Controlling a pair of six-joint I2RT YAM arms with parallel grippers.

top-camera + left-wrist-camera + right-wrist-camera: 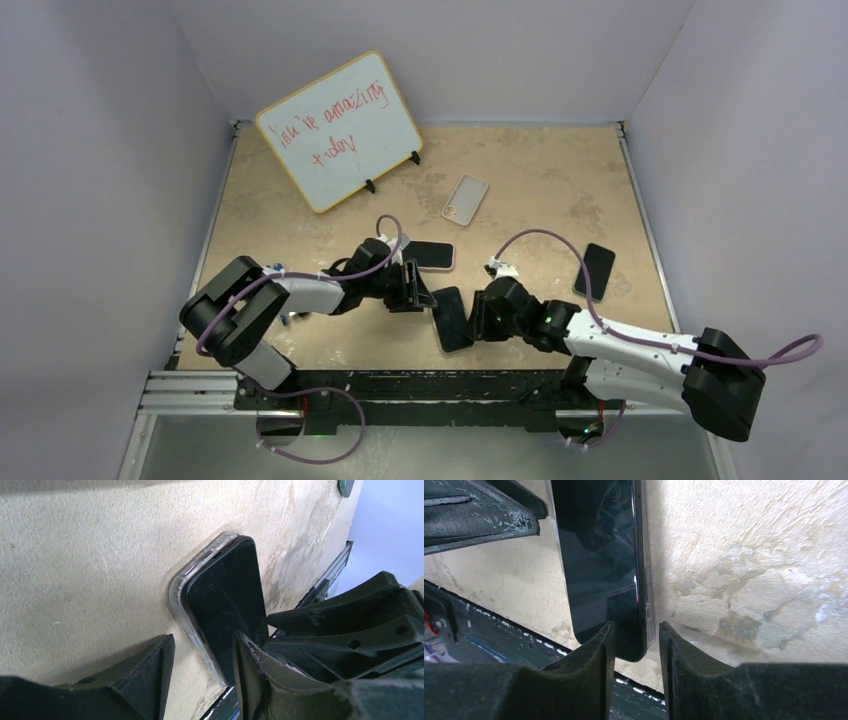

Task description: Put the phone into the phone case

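Top external view showed the phone (452,318) lying screen-up on the tan table (540,180), near the front edge and about midway between left and right, with an arm on either side of it. The left gripper (412,292) sat at the phone's far left corner. The right gripper (478,312) sat against its right side.

From the left wrist, the dark phone lay in a clear case (181,597), whose rim showed along one long side and around the far corner. I could not tell whether the phone was pressed fully home. The left fingers (150,672) stood apart: one was clear of the case rim, with bare table between them, and the other was over the screen.

From the right wrist, the right fingers (591,672) stood slightly parted, with the phone's edge and the case rim showing in the gap, clamping neither.

Farther back stood a whiteboard (340,130) with red writing. A pale phone (466,197), a pink-rimmed phone (432,255) and, to the right, a black phone (595,270) lay on the table.
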